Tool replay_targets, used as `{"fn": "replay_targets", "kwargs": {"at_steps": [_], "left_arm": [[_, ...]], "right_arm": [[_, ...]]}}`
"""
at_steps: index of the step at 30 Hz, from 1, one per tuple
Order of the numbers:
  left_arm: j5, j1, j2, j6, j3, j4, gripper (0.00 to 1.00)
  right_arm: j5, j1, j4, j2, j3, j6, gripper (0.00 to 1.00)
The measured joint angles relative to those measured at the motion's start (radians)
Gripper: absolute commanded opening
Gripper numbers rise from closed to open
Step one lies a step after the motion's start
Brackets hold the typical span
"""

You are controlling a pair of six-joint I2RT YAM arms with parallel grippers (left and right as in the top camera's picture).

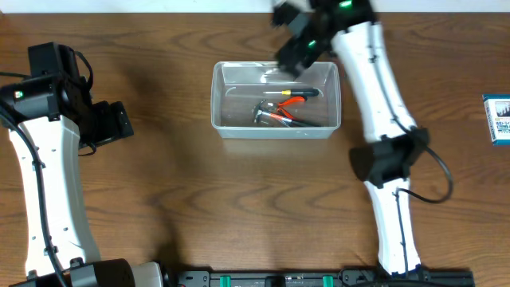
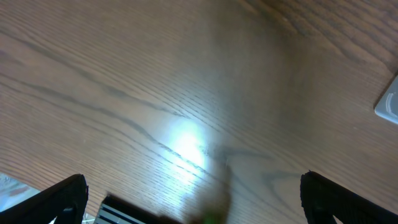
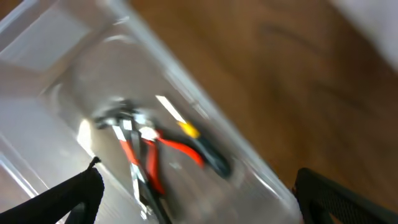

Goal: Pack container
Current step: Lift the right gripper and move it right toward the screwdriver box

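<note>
The clear plastic container (image 1: pixel 225 119) sits at the table's upper middle. Inside lie red-handled pliers (image 1: pixel 280 116) and a screwdriver with a yellow and black handle (image 1: pixel 296 93). My right gripper (image 1: pixel 293 49) hovers over the container's far right rim, open and empty. In the right wrist view the container (image 3: pixel 37 68), the pliers (image 3: pixel 144 155) and the screwdriver (image 3: pixel 202 146) show blurred between its spread fingers. My left gripper (image 1: pixel 111 123) is open and empty over bare wood at the left. A corner of the container (image 2: pixel 388 102) shows in the left wrist view.
A small blue-and-white box (image 1: pixel 499 118) lies at the table's right edge. The wooden table (image 1: pixel 199 207) extends in front of the container. A black rail (image 1: pixel 319 277) runs along the front edge.
</note>
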State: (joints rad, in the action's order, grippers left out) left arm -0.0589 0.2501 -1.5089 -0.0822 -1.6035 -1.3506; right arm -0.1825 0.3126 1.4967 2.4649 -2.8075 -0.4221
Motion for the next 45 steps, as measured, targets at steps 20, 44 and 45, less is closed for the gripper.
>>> {"fn": "replay_targets", "kwargs": {"at_steps": [20, 44, 45], "left_arm": [[0.0, 0.0, 0.0, 0.0, 0.0, 0.0, 0.98], [0.0, 0.0, 0.0, 0.0, 0.0, 0.0, 0.98], [0.0, 0.0, 0.0, 0.0, 0.0, 0.0, 0.98]], "right_arm": [[0.261, -0.439, 0.197, -0.257, -0.018, 0.212, 0.99], [0.169, -0.877, -0.02, -0.259, 0.481, -0.068, 0.99], [0.171, -0.885, -0.035, -0.259, 0.488, -0.087, 0.99]]}}
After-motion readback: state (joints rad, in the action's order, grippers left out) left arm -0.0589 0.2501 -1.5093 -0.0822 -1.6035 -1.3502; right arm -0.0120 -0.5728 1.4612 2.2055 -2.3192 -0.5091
